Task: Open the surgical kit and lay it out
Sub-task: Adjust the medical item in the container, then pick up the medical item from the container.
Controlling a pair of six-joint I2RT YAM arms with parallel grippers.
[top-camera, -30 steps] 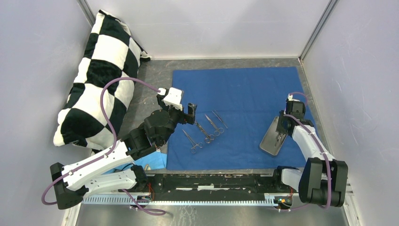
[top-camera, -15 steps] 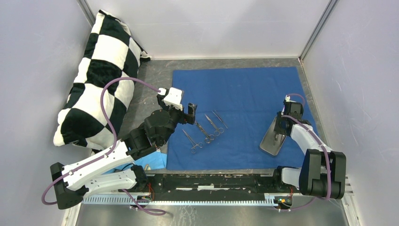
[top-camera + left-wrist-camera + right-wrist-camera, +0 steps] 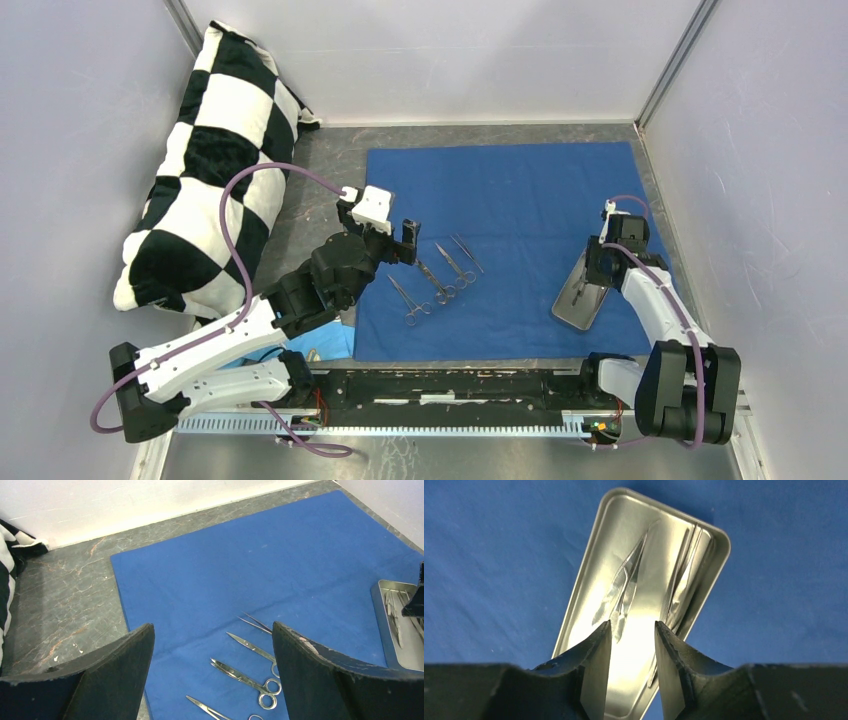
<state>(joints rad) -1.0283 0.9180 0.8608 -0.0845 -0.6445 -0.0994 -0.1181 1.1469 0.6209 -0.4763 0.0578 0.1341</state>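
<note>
Wrap [image 3: 530, 190] flat, 4 instr. [image 3: 437, 280] out; tweezers [image 3: 624, 592] in tray [image 3: 572, 310] pending. L gripper [image 3: 210, 630] wide apart, R gripper [image 3: 632, 627] slightly apart, empty

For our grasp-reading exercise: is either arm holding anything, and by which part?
Nothing is held. The left fingers stand wide apart; the right fingers hang parted over the steel tray, its tweezers lying loose.

The steel tray [image 3: 591, 597] at three o'clock is polished metal, mirror-bright, like the tweezers [image 3: 624, 587] in it. The dark blue wrap [image 3: 520, 200] is matt woven cloth. The table [image 3: 65, 600] looks like smooth marbled stone; the checkered pillow [image 3: 210, 150] at ten o'clock, soft plush.
</note>
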